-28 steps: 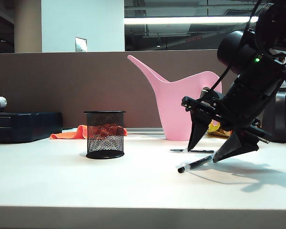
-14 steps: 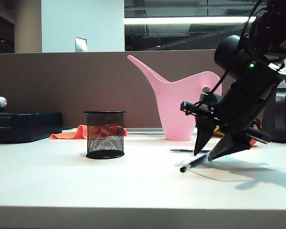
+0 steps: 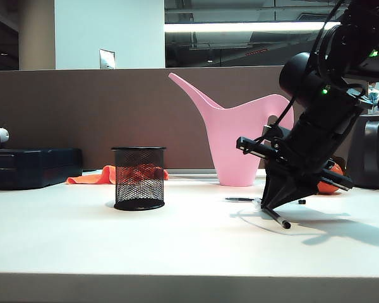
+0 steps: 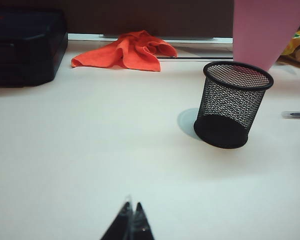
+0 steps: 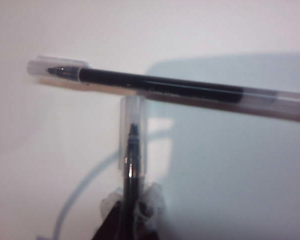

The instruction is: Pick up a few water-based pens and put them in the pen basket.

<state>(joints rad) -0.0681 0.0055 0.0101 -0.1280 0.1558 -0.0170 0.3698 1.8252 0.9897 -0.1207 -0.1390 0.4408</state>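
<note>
Right of the pen basket (image 3: 139, 177), the right claw (image 5: 132, 202) pinches one pen (image 5: 132, 160) near its end, so it could swivel loose on lifting; the left claw (image 4: 130, 223) idles pressed together.

My right gripper (image 5: 131, 207) is pinching 1 clear, dark-cored pen (image 5: 132, 155); the other pen (image 5: 170, 89) is lying just beyond; the mesh basket (image 3: 139, 177) is standing upright, well apart.

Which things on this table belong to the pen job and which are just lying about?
Job:
held pen, in the shut right gripper
second pen, lying on the table
pen basket
left gripper, shut, idle over bare table

Lying about:
pink watering can
orange cloth
black case
</note>
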